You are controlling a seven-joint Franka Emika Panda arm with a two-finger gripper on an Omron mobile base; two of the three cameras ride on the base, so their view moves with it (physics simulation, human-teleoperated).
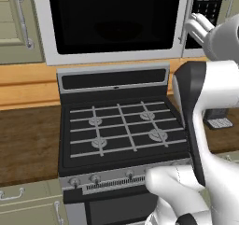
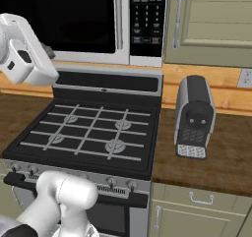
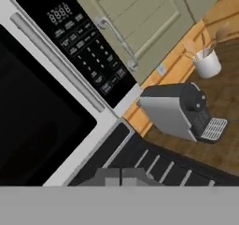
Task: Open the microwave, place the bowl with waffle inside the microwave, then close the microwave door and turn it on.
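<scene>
Microwave (image 1: 116, 23) sits above the stove (image 1: 121, 126); its door (image 1: 112, 18) is shut, so the step in hand is judged to be turning it on. The handle (image 3: 56, 60) runs along the door edge next to the keypad (image 3: 84, 56). The tool (image 1: 198, 25) is raised near the handle, at the microwave's keypad side; whether its fingers are apart or together I cannot tell.

To do well: press the start button on the keypad with closed fingers, leaving the door shut. A coffee machine (image 2: 194, 115) stands on the desk (image 2: 216, 157) below the keypad side; keep the elbow off it.
</scene>
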